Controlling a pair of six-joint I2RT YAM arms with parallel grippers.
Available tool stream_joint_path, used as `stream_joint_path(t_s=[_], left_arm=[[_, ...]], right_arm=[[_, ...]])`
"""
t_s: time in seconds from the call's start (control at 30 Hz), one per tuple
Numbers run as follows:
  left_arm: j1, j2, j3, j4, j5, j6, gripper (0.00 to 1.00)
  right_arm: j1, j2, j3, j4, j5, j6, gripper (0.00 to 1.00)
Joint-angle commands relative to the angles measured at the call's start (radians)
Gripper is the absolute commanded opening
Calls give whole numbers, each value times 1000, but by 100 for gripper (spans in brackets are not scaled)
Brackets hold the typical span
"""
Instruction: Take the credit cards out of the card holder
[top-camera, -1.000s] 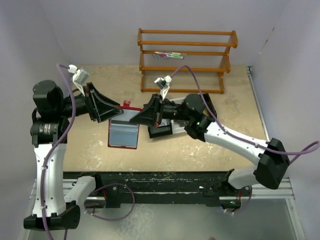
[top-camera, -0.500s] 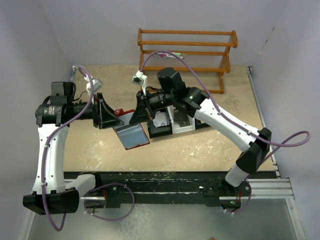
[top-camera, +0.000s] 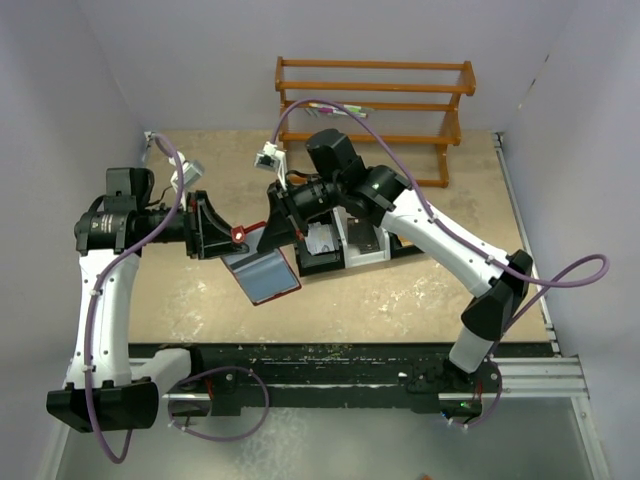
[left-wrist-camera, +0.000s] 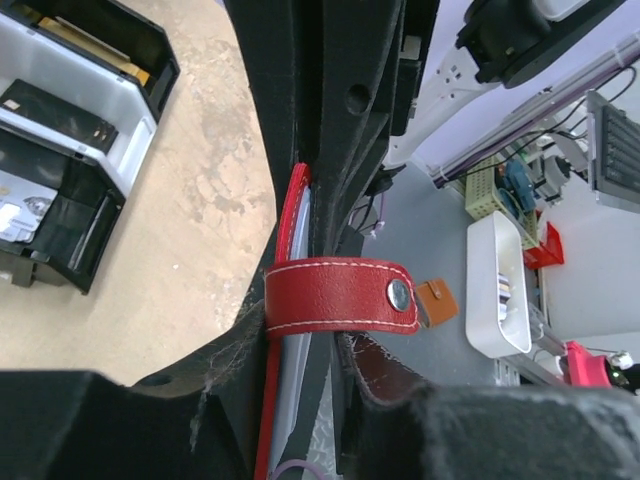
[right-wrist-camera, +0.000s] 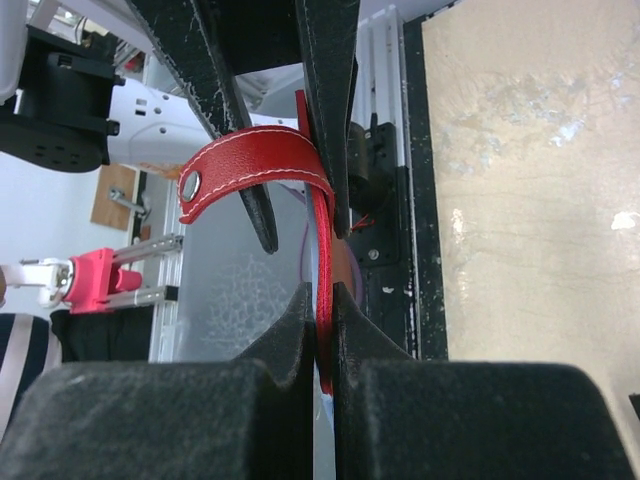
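Observation:
The red card holder (top-camera: 262, 276) hangs lifted over the table between my two grippers, its open panel tilted and facing up. A grey credit card edge (left-wrist-camera: 292, 390) shows beside the red cover. My right gripper (right-wrist-camera: 322, 295) is shut on the holder's thin red edge (right-wrist-camera: 320, 240). My left gripper (left-wrist-camera: 305, 345) straddles the opposite edge, with a gap showing between the holder and one finger. The snap tab (left-wrist-camera: 340, 295) loops across that finger. In the top view the left gripper (top-camera: 228, 245) and right gripper (top-camera: 272, 232) face each other.
A black-and-white three-compartment tray (top-camera: 362, 250) sits just to the right of the right gripper's fingers, holding a gold block (left-wrist-camera: 85, 45) and a dark block (left-wrist-camera: 50, 110). A wooden rack (top-camera: 375, 105) stands at the back wall. The table's dark front rail (top-camera: 330, 360) runs below.
Both arms have swung and lowered the card holder, which now hangs tilted and slightly further right. The left jaws have narrowed around its edge. The right gripper has stayed shut on it.

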Motion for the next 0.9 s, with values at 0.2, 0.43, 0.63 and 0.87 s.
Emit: stream_joint_path(t_s=[0.2, 0.43, 0.63, 0.87], left_arm=[[-2, -9, 2, 69, 231, -106, 10], [-1, -6, 11, 155, 247, -259, 0], [8, -25, 0, 354, 117, -513, 0], [12, -106, -67, 784, -93, -892, 0]], right_arm=[[4, -17, 12, 31, -118, -19, 0], [-51, -87, -54, 154, -44, 122, 52], [-184, -334, -341, 530, 145, 412, 73], [-163, -517, -508, 702, 305, 545, 74]])
